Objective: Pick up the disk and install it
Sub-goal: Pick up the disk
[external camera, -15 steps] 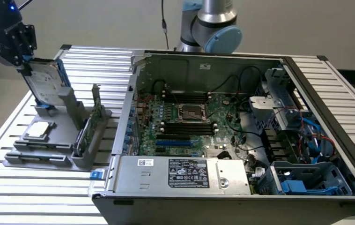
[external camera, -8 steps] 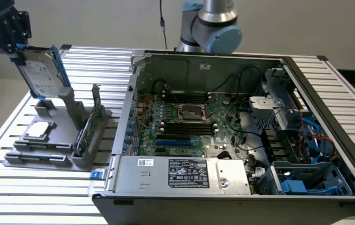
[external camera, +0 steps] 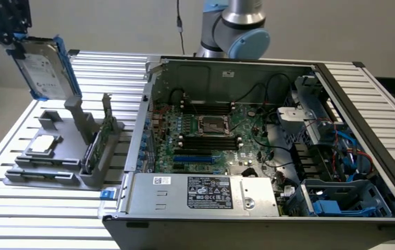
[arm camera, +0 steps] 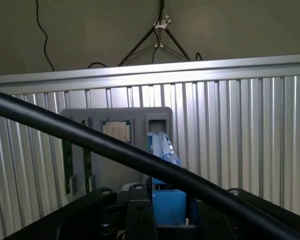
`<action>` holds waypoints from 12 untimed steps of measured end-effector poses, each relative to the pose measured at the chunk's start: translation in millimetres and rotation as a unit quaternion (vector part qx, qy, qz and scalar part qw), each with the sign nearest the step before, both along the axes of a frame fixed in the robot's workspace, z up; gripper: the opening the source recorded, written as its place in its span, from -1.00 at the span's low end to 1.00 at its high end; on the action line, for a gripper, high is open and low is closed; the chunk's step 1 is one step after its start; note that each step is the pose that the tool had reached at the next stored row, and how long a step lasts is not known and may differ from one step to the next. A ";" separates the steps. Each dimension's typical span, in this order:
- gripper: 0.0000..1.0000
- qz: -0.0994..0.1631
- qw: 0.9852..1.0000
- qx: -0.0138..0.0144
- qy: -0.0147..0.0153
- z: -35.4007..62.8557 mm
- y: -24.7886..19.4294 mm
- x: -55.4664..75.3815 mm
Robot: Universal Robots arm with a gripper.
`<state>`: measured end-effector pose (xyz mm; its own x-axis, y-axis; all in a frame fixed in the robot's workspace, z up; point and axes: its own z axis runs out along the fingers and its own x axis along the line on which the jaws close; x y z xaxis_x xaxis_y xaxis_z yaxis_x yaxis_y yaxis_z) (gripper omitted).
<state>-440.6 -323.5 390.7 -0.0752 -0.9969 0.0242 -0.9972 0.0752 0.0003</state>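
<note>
We see the open computer case (external camera: 253, 156) with the load at ten o'clock of it in the exterior view, well apart. The disk (external camera: 45, 70) hangs upright above the grey holder (external camera: 48, 120). The gripper (external camera: 16, 42) is clamped on its upper edge, apparently by the blue bracket (external camera: 65, 62) alone. We judge that so thin a grip could let the disk slip, or swing into the case wall.

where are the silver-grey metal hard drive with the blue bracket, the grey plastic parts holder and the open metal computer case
silver-grey metal hard drive (external camera: 42, 73): exterior view, its pale label face
grey plastic parts holder (external camera: 79, 120): exterior view, an upright wall
open metal computer case (external camera: 197, 78): exterior view, inner back wall
</note>
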 end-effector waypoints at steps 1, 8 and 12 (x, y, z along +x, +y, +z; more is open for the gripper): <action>-0.35 0.000 1.000 0.000 0.000 4.5 -0.1 4.5; -0.35 0.000 1.000 0.001 0.003 36.5 -2.6 36.3; -0.35 0.000 1.000 0.001 0.005 54.7 -5.3 54.6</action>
